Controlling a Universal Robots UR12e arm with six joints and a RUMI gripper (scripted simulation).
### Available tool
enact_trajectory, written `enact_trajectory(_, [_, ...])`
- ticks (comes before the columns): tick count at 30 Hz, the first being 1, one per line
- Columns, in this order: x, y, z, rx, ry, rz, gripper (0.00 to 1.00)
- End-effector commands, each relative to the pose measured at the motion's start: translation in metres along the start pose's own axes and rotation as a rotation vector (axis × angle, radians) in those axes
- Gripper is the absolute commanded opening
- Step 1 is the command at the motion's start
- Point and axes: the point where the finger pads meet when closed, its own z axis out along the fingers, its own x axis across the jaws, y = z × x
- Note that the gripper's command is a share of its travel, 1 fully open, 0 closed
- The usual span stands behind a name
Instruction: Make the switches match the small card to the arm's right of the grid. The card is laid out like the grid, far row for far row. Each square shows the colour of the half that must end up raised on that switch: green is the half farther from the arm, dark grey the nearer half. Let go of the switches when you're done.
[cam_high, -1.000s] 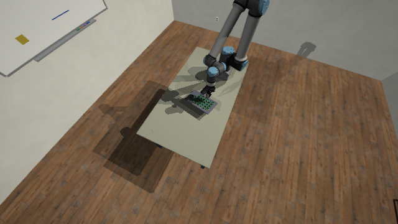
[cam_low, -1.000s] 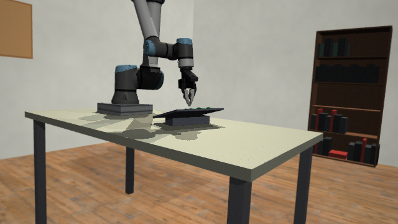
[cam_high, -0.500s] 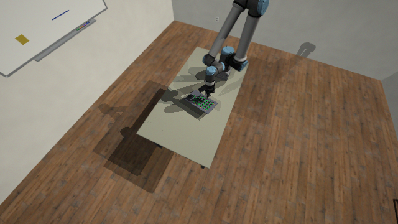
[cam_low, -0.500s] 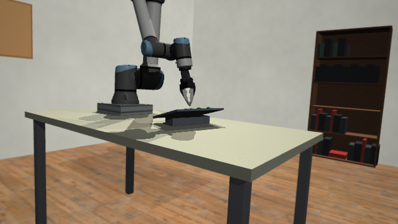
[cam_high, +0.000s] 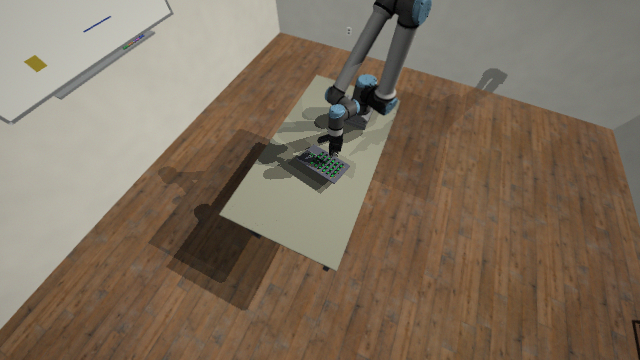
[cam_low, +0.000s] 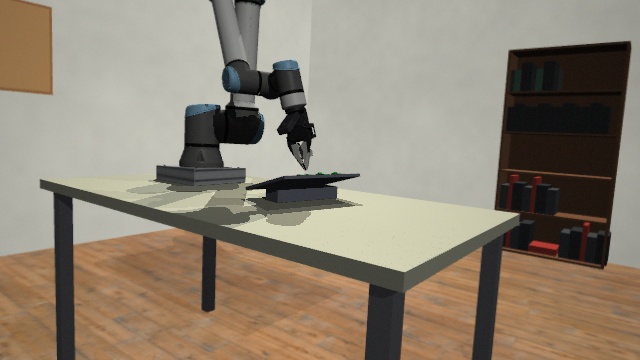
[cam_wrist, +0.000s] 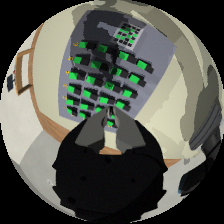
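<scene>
Top view: gripper hangs over the near edge of the switch panel, which sits on the table just in front of the arm's base. Switches read as green specks only; the card can't be made out here.

Exterior view: jaws pressed together into one point, pinching nothing, tip tilted and just above the panel's arm-side edge; touching or not, cannot tell. The panel slopes on its dark block. Risk: a tilted tip could slide off a rocker half or nudge the neighbouring switch, flipping the wrong one.

Wrist view: closed fingers sit at the nearest switch row. The card lies at the far end of the panel, its squares too small and blurred to read reliably, so misreading the target pattern is the main hazard. The fingers hide part of the nearest row; fisheye warps rows, and shadow darkens several switches.
</scene>
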Motion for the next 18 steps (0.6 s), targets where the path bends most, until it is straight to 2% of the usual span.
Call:
enact_trajectory(1, [-0.0026, -0.0037, -0.0010, 0.011, -0.039, 0.234, 0.00])
enact_trajectory(8, [-0.0053, -0.0084, -0.0018, 0.011, -0.091, 0.545, 0.00])
enact_trajectory(10, [-0.0053, -0.0084, -0.0018, 0.011, -0.091, 0.545, 0.00])
enact_trajectory(18, [-0.0082, -0.0135, -0.0026, 0.010, -0.147, 0.885, 0.00])
